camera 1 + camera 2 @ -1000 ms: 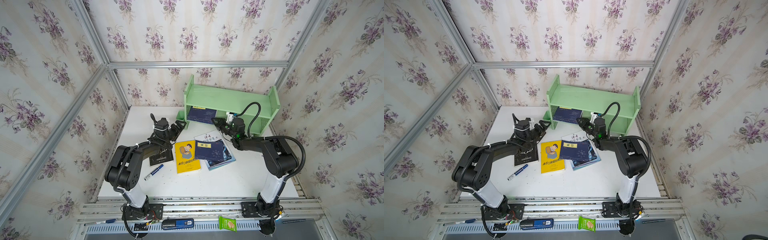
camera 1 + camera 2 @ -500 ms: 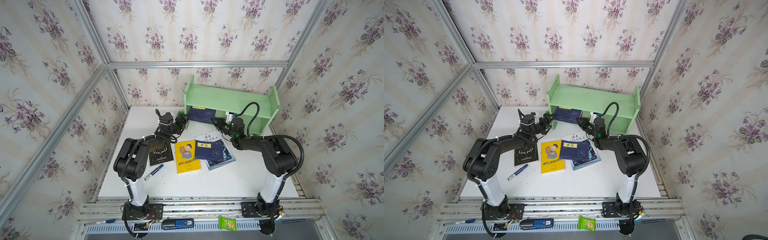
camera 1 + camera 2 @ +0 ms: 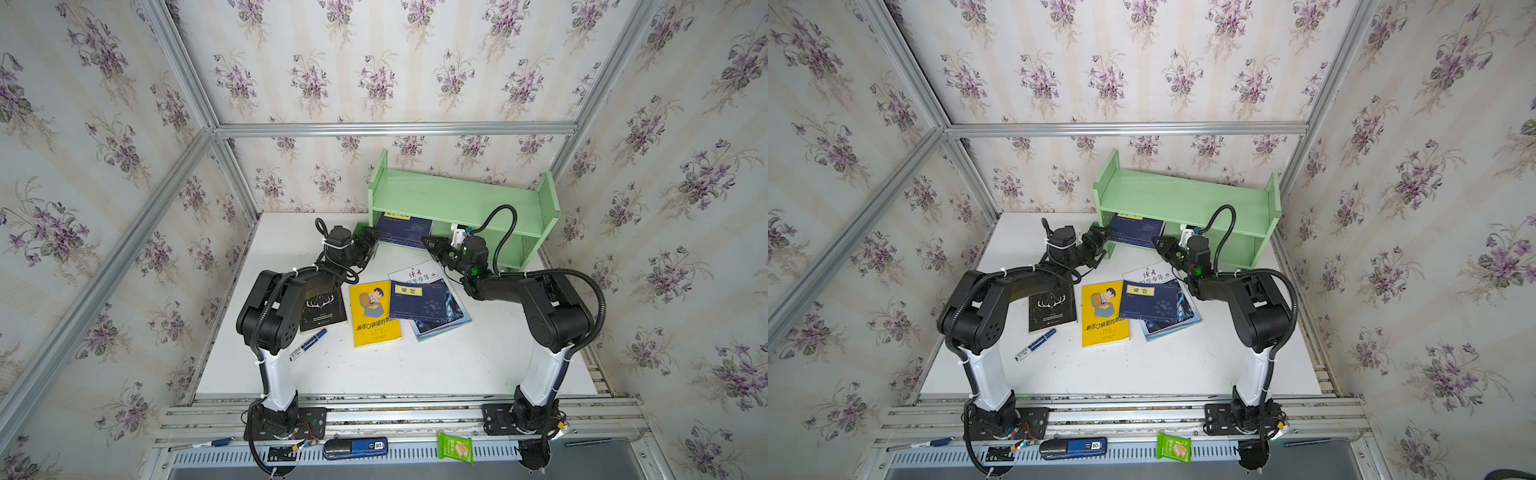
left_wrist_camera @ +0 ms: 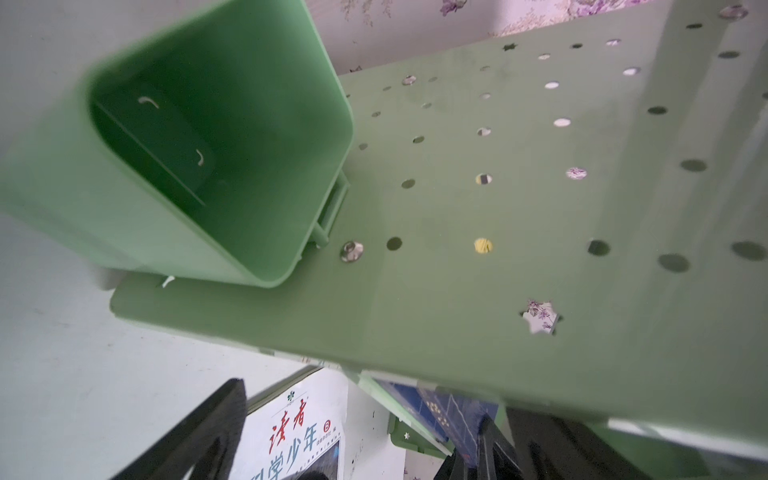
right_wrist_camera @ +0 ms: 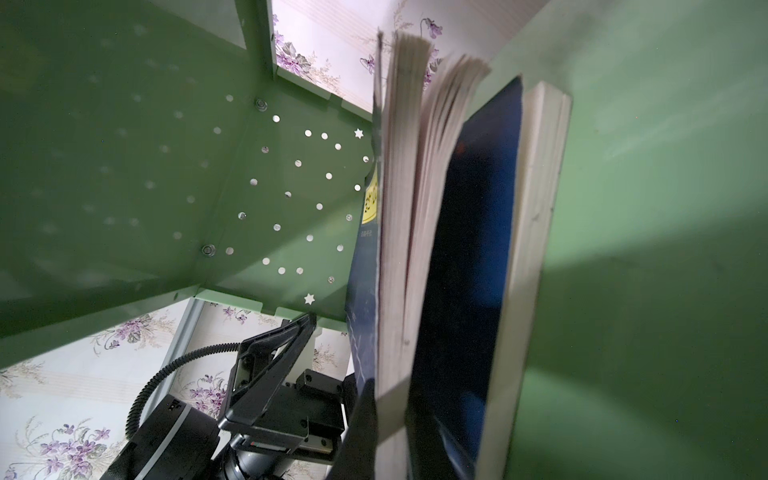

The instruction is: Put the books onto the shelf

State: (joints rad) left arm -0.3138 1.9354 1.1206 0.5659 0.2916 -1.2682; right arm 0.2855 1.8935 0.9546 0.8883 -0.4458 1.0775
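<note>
Navy books (image 3: 405, 228) sit in the lower tier of the green shelf (image 3: 457, 199), at its left end. Left fingers (image 4: 199, 440) gape wide by that end panel, holding nothing. Right fingers (image 3: 432, 243) are closed at the books' edge; whether they pinch pages is unclear. Black antler book (image 3: 322, 305), yellow book (image 3: 374, 313) and another navy book (image 3: 417, 299) atop a white-blue one (image 3: 446, 326) lie on the surface (image 3: 374, 374).

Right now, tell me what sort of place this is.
Probably a robot test cell dressed as a room: wallpaper panels on an aluminium frame, left arm and right arm mounted at a white table.
</note>
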